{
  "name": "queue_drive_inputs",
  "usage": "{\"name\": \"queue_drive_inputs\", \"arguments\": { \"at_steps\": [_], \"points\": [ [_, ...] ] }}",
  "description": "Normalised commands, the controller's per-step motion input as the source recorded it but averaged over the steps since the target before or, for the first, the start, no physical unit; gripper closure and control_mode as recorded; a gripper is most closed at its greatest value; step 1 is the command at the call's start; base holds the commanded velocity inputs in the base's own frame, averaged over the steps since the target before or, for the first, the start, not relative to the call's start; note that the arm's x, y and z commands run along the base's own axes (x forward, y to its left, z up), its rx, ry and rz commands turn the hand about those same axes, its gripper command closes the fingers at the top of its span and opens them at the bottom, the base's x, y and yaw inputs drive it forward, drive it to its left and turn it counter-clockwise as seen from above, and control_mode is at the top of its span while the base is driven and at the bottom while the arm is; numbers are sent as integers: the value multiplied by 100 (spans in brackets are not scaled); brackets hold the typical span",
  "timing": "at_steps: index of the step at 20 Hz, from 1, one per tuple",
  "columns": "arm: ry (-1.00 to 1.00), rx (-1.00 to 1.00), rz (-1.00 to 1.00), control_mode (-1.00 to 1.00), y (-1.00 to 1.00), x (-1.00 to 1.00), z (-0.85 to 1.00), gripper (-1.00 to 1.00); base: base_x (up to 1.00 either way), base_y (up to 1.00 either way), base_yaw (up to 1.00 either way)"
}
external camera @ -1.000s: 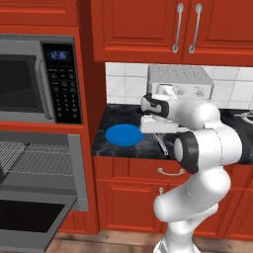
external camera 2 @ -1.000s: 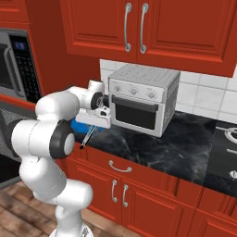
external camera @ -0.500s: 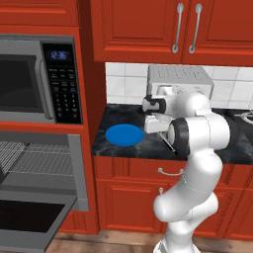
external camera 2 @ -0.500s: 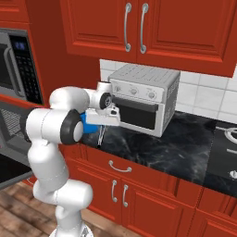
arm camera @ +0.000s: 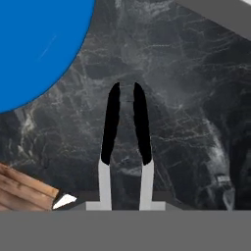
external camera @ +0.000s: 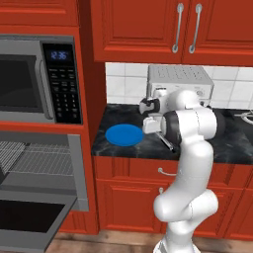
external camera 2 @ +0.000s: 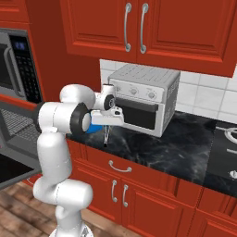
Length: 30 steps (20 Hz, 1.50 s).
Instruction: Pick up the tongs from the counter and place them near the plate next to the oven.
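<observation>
gripper [external camera 2: 107, 124] closed on tongs [arm camera: 125, 142], hanging down | above counter [arm camera: 186, 108] | plate [arm camera: 34, 44] just beside, apart | toaster oven [external camera 2: 146, 99] behind

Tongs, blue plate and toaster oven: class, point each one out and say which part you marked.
tongs [arm camera: 141, 130], hand view, on one dark tip.
plate [external camera: 123, 134], left base view, on the middle of the blue disc.
toaster oven [external camera 2: 139, 113], right base view, on its dark glass door.
</observation>
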Motion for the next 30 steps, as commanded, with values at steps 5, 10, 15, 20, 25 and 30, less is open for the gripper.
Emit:
{"name": "queue_drive_inputs", "arguments": {
  "at_steps": [5, 10, 15, 20, 25, 30],
  "points": [
    [-4, 0, 1, -100, -1, 38, -40, 100, 0, 0, 0],
    [-3, 0, 1, -100, -1, 27, -38, 100, 0, 0, 0],
    [-3, 0, 1, -100, -1, 26, -24, -100, 0, 0, 0],
    [0, 0, 2, -100, -4, 16, -14, -100, 0, 0, 0],
    [0, 3, 4, -100, -2, 25, 2, -100, 0, 0, 0],
    [-1, 7, 8, -100, 0, 15, 27, -100, 0, 0, 0]
  ]
}}
